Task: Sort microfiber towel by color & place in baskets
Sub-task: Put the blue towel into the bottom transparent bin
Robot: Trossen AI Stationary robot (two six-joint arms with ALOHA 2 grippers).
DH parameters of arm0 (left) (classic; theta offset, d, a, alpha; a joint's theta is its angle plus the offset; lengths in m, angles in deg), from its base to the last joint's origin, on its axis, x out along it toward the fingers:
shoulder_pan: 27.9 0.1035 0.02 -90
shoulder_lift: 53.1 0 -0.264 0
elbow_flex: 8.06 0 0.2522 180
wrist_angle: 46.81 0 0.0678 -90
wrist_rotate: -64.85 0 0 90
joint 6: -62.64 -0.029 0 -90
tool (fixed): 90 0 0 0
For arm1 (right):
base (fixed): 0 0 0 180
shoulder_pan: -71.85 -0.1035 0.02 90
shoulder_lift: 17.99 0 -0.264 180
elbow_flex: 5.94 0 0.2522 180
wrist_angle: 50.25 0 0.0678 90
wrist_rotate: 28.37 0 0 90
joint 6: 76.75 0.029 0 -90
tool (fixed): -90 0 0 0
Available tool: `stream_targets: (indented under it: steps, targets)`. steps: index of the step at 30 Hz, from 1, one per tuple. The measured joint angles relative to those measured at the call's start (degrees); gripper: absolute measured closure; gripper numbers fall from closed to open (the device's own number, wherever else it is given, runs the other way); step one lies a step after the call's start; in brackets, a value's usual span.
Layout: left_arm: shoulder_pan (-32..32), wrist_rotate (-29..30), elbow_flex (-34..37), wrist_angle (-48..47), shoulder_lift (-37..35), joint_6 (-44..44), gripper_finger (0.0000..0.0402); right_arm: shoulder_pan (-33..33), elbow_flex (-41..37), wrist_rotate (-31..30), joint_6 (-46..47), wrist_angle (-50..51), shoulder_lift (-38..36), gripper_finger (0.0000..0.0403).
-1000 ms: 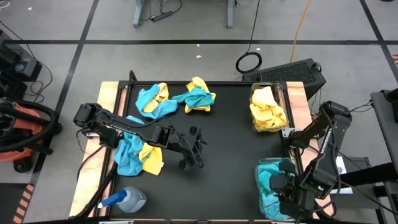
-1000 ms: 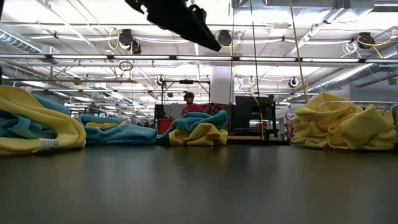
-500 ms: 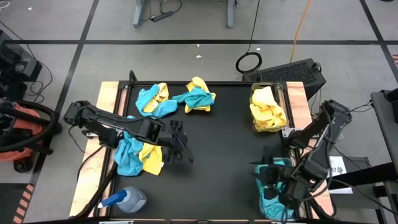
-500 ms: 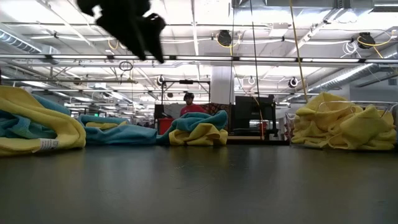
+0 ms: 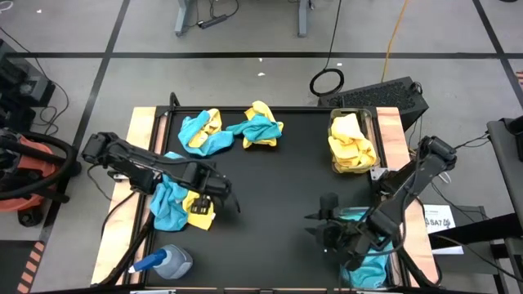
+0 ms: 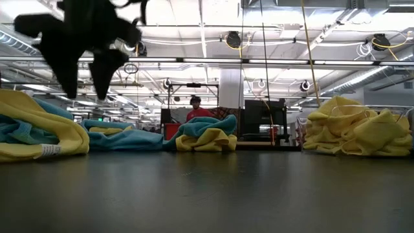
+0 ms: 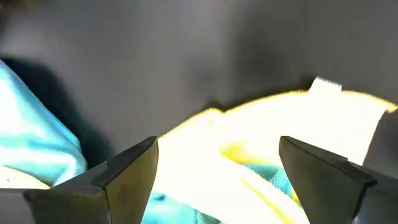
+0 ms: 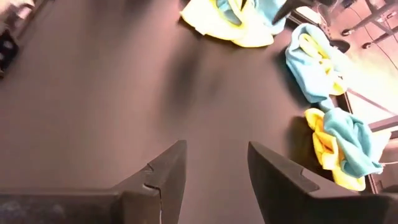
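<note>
Yellow microfiber towel [image 5: 198, 206], tangled with a teal one [image 5: 167, 204], makes the near-left heap on the black table [image 5: 278, 188]; this is the cloth the coming pick turns on. Heap's long axis runs roughly 12 to 6 in the high view. Left gripper [image 5: 221, 194] hangs at the heap's 3 o'clock edge, just above the yellow cloth. Left wrist view: fingers [image 7: 127, 171] spread wide, empty, yellow fabric showing between them. So cloth lies directly below and slightly toward 9 o'clock of the claw; a straight descent looks enough.

Right gripper [image 5: 323, 229] sits well apart, off the 9 o'clock rim of the teal basket [image 5: 350, 214], partly parted, nothing held. Left arm plainly nearer.

Yellow basket [image 5: 373, 131] stands at 2 o'clock across the table. Two more mixed heaps [image 5: 200, 131] [image 5: 260, 126] lie at 12.
</note>
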Motion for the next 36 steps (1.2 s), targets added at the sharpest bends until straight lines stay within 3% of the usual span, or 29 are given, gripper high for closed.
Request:
stream_targets:
  steps: [7,10,20,25,36]
  targets:
    - [0.3,-0.1,7.9,5.0,0.0,1.7,0.0064,3.7,-7.4,0.2,-1.5,-10.2,0.0,0.0241]
    - [0.4,-0.2,10.0,7.3,0.0,1.7,0.0064,5.6,-9.4,3.1,-3.8,-15.2,0.0,0.0241]
    - [0.5,0.1,10.5,9.2,0.0,3.1,0.0064,10.9,-13.0,8.5,-11.4,-25.8,0.0,0.0241]
    - [0.5,2.8,8.7,2.4,-1.6,4.9,0.0064,12.5,-13.3,10.4,-12.8,-26.0,0.0,0.0241]
    - [0.2,3.1,7.8,-11.0,-14.3,15.2,0.0069,15.7,-13.3,13.6,-16.6,-26.6,0.0,0.0241]
